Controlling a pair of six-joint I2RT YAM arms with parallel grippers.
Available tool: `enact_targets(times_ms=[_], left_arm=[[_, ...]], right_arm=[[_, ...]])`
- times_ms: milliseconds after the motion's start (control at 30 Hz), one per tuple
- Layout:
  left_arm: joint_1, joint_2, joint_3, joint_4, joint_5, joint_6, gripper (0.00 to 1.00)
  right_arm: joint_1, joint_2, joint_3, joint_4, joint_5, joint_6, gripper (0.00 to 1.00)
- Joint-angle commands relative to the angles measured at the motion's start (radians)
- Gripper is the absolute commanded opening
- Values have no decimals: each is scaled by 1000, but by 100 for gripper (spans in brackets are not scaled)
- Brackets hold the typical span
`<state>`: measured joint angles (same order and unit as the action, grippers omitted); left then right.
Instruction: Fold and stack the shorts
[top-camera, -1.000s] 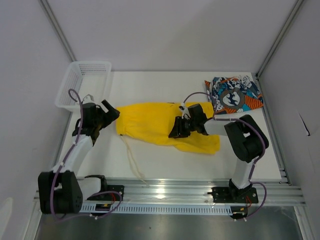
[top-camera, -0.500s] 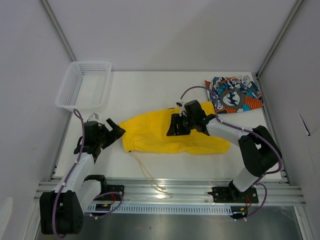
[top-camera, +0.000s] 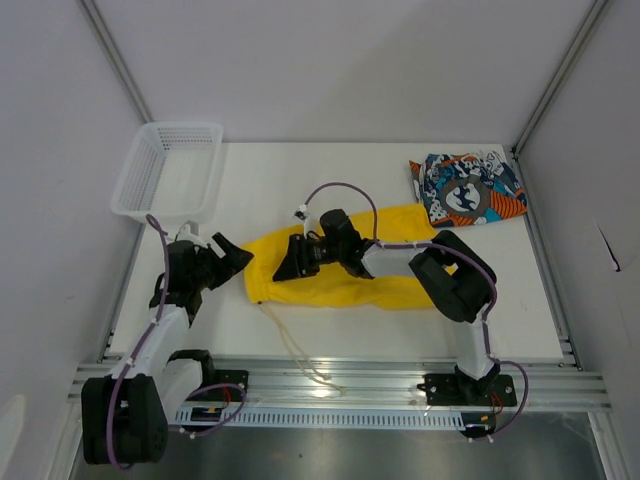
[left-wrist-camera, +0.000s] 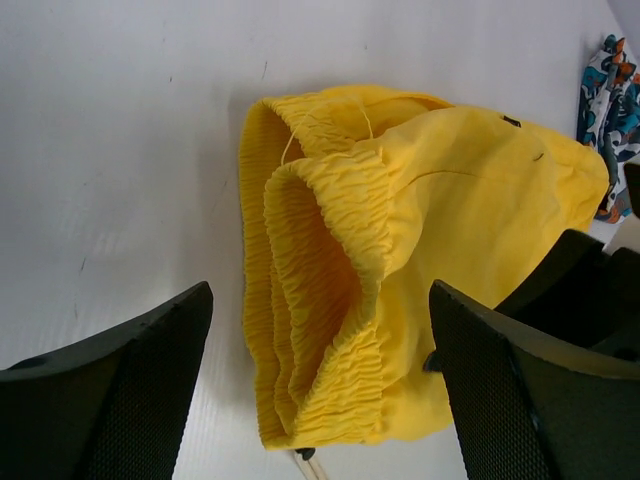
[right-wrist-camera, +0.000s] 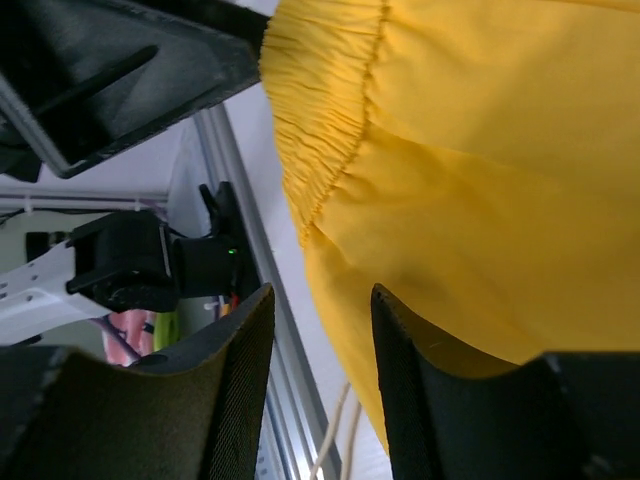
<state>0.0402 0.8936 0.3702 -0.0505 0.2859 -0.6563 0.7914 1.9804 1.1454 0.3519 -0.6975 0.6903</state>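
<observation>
Yellow shorts (top-camera: 340, 290): spread across the middle of the table (top-camera: 330, 175), waistband (left-wrist-camera: 320, 300) at the left end, legs running right. Not yet folded flat, judging by the elastic edge bunched and doubled over on itself. Trailing a white drawstring (top-camera: 290, 350) toward the near rail.

Right gripper (top-camera: 287, 265): reaches well across to the left half of the cloth, close to the waistband. Jaws part open, with rail, table and some yellow cloth showing through the gap and nothing pinched there. Cloth close against one finger; cannot tell whether touching. Probably placed to pick up or pin that edge for a fold.

Left gripper (top-camera: 228, 258): sits just left of the waistband, pointed straight at it. Jaws spread wide, empty, one finger on either side of the bunched elastic, apart from it. Looks lined up to take that end.

Printed shorts (top-camera: 465, 190): far right corner, well apart, in a compact shape that looks already folded, likely the base for stacking.

Basket (top-camera: 180, 127): far left corner, apart from both pairs.
</observation>
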Motion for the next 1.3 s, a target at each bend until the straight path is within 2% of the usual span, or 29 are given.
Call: enact_targets(times_ms=[0,133,167,233,367,533,600,633,767,1000,1267], left_arm=[[20,60,35,116,50,-32,88],[23,126,33,192,82,-69,76],[23,154,39,204,93,-78,68],[24,180,44,231,104,-85,61],[24,226,50,270,121,-95,49],[23,283,56,307,137,-100,40],[24,300,68,314,141,-101,36],[26,310,76,320,145,-101,31],[24,311,99,342,156,-103,21],[24,278,95,397,179,-117,15],[23,223,72,449,219,-155,13]], right_arm=[[25,67,56,315,-108,142,45],[42,126,68,467,-137,265,37],[46,135,73,479,-138,288,34],[54,153,86,502,-140,299,28],[75,178,119,480,-132,293,18],[88,222,160,461,-122,290,7],[92,230,168,446,-119,281,6],[92,235,174,443,-117,276,5],[92,245,181,412,-97,249,3],[91,247,186,400,-62,236,0],[86,222,188,404,-23,221,0]])
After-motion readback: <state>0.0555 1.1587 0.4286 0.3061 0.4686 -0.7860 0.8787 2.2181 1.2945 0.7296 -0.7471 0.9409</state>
